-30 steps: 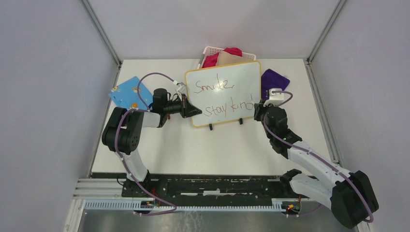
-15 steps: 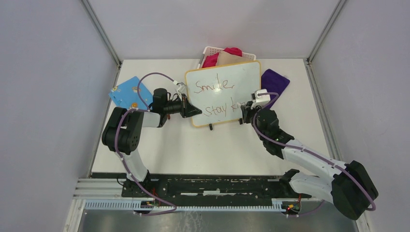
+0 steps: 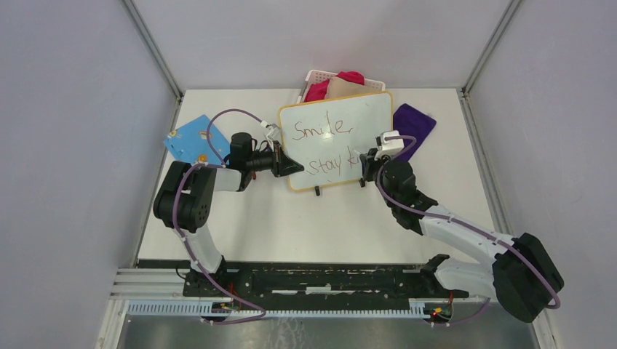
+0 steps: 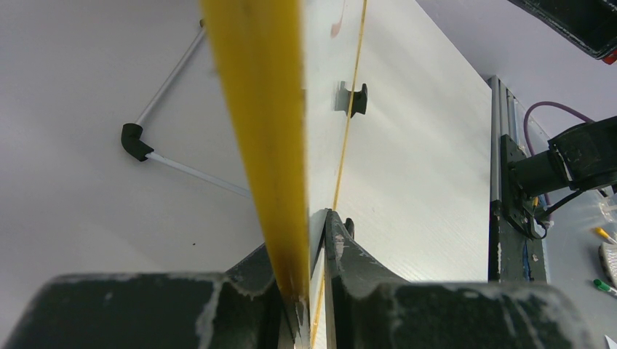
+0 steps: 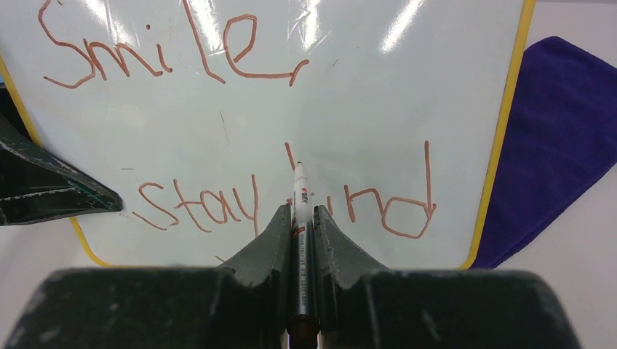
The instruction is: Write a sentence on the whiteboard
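Observation:
The whiteboard (image 3: 331,116) stands tilted on small black feet, white with a yellow rim, also seen in the right wrist view (image 5: 364,94). Red words read "Smile," (image 5: 174,51) above "stay kind" (image 5: 284,200). My left gripper (image 3: 289,166) is shut on the board's lower left edge; the left wrist view shows the yellow rim (image 4: 262,131) between its fingers. My right gripper (image 3: 366,161) is shut on a marker (image 5: 300,218), whose tip sits by the "k" in the lower line.
A purple cloth (image 3: 413,122) lies right of the board. A blue board with holes (image 3: 190,138) lies at the left. A white basket (image 3: 336,78) with pink and tan cloths stands behind the whiteboard.
My right gripper has moved left with the marker, from the board's right edge near the "d" to the "k". The left gripper and the board have stayed still.

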Robot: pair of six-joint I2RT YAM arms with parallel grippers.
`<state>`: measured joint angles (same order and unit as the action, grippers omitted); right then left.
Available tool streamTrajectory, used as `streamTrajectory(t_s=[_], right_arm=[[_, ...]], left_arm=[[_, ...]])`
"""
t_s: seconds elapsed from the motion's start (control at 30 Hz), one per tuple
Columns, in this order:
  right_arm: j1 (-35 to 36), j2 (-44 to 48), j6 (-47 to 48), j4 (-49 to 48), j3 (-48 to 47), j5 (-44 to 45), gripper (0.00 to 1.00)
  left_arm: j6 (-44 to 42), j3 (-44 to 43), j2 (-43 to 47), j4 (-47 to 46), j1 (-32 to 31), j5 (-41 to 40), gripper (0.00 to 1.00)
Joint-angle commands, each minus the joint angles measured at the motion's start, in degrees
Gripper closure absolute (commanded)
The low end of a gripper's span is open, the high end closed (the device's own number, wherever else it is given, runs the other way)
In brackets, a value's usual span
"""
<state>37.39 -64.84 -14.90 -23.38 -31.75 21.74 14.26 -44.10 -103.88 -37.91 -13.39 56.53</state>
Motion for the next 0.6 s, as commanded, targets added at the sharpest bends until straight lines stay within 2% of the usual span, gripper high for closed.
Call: streamTrajectory(t_s=[0.0, 0.57], right_arm=[[0.09, -1.32, 0.45, -3.3, -2.66, 1.62, 1.0], [-1.01, -3.85, 0.02, -3.41, -2.22, 2.71, 1.0]], left_arm=[[-5.51, 1.29, -3.24, 10.49, -1.82, -8.02, 0.98], [-5.54, 1.27, -3.32, 10.49, -1.82, -8.08, 0.98]])
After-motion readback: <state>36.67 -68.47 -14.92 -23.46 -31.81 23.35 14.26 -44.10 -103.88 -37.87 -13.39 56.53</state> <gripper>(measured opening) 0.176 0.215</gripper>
